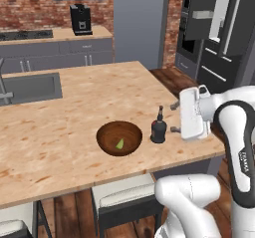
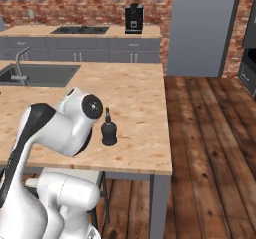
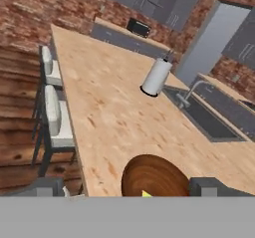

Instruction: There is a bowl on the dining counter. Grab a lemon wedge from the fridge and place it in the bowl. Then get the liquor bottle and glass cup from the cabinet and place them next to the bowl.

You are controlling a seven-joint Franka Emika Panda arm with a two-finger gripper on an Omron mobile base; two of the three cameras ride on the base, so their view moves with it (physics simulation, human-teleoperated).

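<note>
While I am watching the left base view, the tool point(image 1: 173, 117) is hanging at center right with its jaws spread wide, gripping nothing, just right of the liquor bottle point(image 1: 159, 128). That dark bottle is standing upright on the counter point(image 1: 74, 132), just beside the wooden bowl point(image 1: 119, 138). The lemon wedge point(image 1: 120, 143) is lying inside the bowl. White lettering is showing on the arm's dark link at lower right; I am reading it as FRANKA, though blurred. The fridge point(image 1: 224, 38) is standing at upper right.
</note>
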